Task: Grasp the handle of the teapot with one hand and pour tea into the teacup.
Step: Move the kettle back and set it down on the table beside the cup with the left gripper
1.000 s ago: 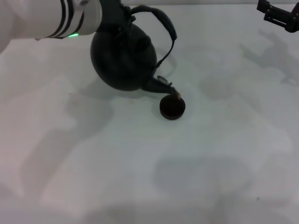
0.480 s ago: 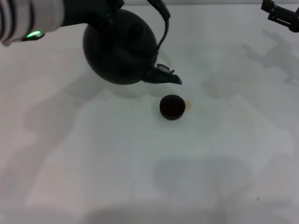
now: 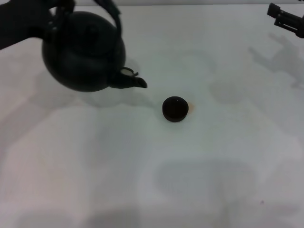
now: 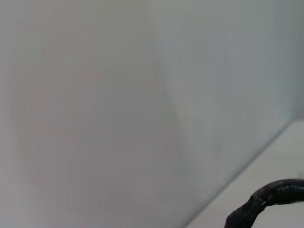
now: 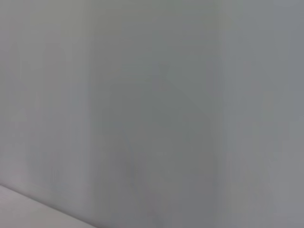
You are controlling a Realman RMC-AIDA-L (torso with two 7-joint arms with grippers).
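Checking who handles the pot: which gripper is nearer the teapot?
Left. The left gripper is at the teapot by its handle; the right gripper is parked far across the table.

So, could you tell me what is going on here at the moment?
The left gripper holds the black teapot by its handle, lifted off the white table on the robot's left. Its spout points toward the small dark teacup but is off to the side, not over it. A small brownish spot sits beside the cup. The right gripper is parked at the far right.
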